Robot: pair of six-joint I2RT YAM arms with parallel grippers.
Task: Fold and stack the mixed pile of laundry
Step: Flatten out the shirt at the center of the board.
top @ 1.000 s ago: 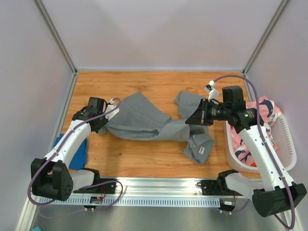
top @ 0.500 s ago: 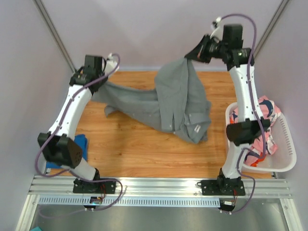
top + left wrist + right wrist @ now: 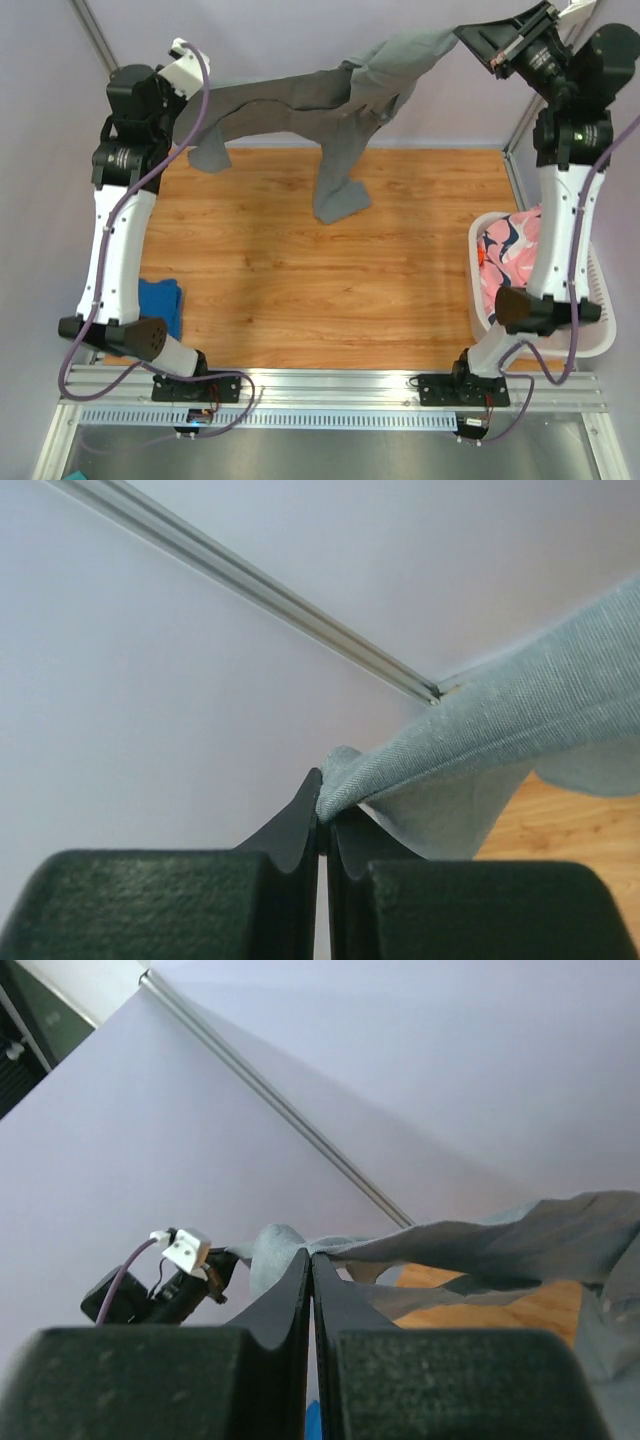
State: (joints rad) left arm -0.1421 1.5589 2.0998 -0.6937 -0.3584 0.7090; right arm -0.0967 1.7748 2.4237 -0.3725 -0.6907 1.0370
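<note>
You have the long garment (image 3: pixel 330 110) stretched above the table (image 3: pixel 330 270), between the left gripper (image 3: pixel 322 805) at the far left and the right gripper (image 3: pixel 310 1258) at the far right. In the basket (image 3: pixel 603 300) at the right lies another garment (image 3: pixel 505 265). A small cloth (image 3: pixel 160 305) lies on the table at the near left.

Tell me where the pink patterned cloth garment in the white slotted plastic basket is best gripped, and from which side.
Pinch a raised fold of the pink patterned cloth garment, coming straight down from above. It lies bunched inside the white slotted plastic basket, whose walls would likely block a sideways approach.
</note>
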